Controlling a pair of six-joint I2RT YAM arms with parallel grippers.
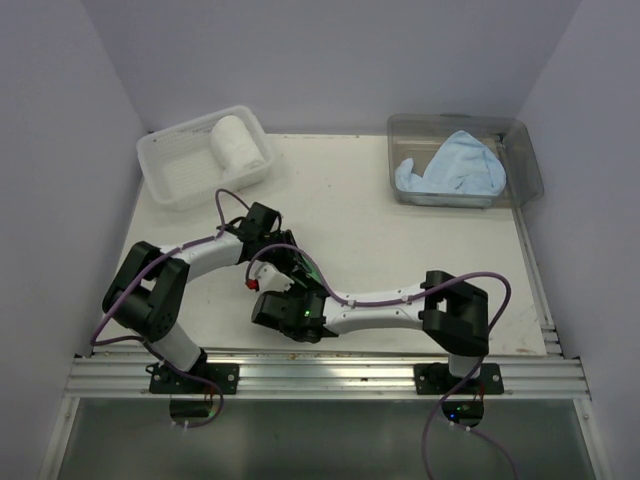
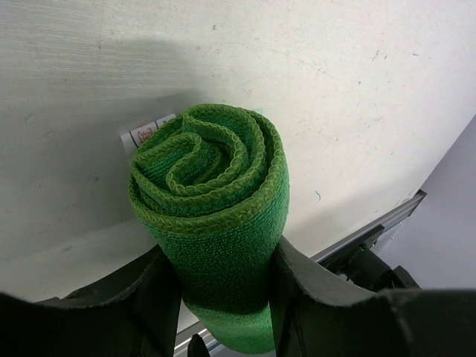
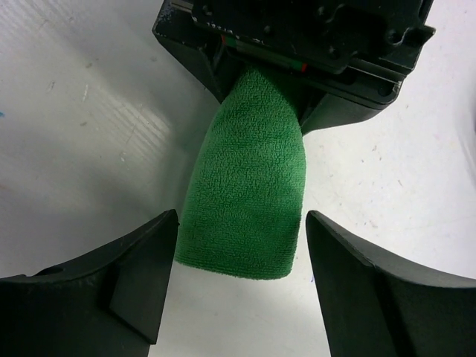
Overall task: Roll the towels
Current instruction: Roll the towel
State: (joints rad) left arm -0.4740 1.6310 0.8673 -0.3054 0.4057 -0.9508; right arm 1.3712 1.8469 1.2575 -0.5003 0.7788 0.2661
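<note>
While the left gripper [image 2: 223,286] clamps the rolled green towel [image 2: 212,193] over the scuffed white table [image 1: 360,210], the right gripper [image 3: 242,249] straddles its free end, jaws apart; pale lilac walls [image 1: 330,60] close three sides, a metal rail [image 1: 330,375] the near edge

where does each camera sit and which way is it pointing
Top external: above and behind the robot, looking down on the table; left arm and right arm show whole.
Left wrist: on the left arm, looking along the left hand, shut on the rolled green towel.
Right wrist: on the right arm, looking past the open right hand at the towel's other end.
Shared: both wrist views show the green towel.
</note>
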